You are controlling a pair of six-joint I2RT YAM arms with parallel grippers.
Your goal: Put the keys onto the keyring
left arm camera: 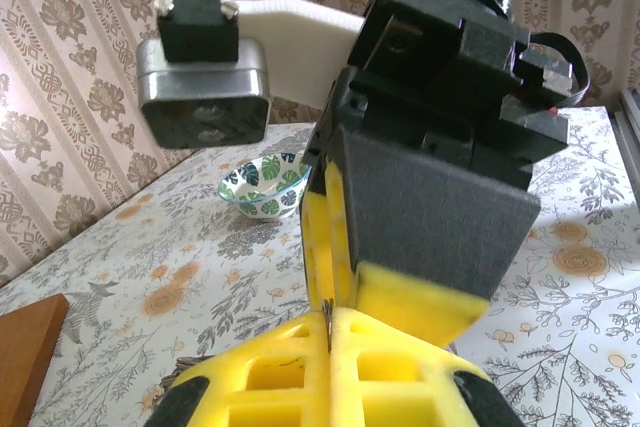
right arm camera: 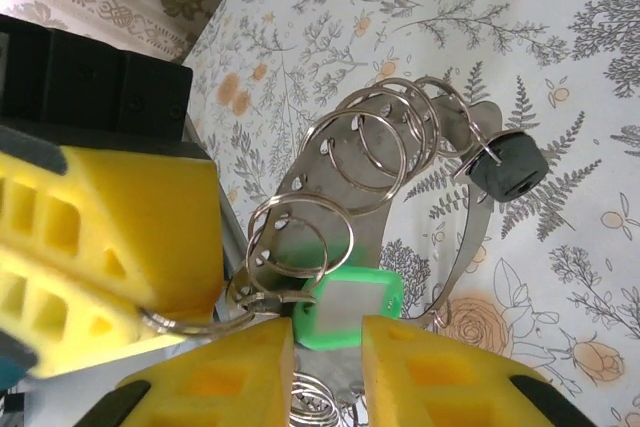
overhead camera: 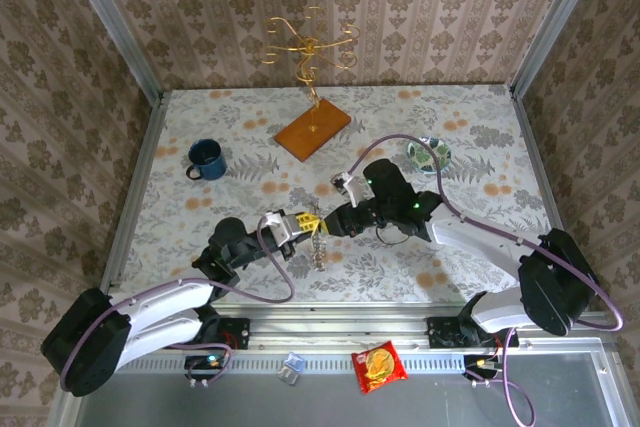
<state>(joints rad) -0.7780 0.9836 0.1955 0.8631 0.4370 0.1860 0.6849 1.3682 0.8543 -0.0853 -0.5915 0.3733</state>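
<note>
1. Green-headed key (right arm camera: 350, 309): the landmark. It hangs off the table (right arm camera: 560, 67) between both grippers. Its blade is hidden, so the long axis cannot be told.
2. Right gripper (right arm camera: 327, 342): fingers parted, one on either side of the key's head. The head sits at the mouth of the gap and looks wider than it. This is the nearer arm.
3. Left gripper (left arm camera: 328, 319): fingers pressed together on a thin wire, apparently the keyring's, just beside the key.
4. Keyring (right arm camera: 465, 247): the hoop arcs away from the key, straight ahead of the right fingertips, with small split rings (right arm camera: 385, 142) strung along it.
5. Dark-headed key (right arm camera: 505, 169): on the hoop's far side from the green-headed key.
6. Judgement: the next move turns on the head lying dead ahead of the parted fingers.
</note>
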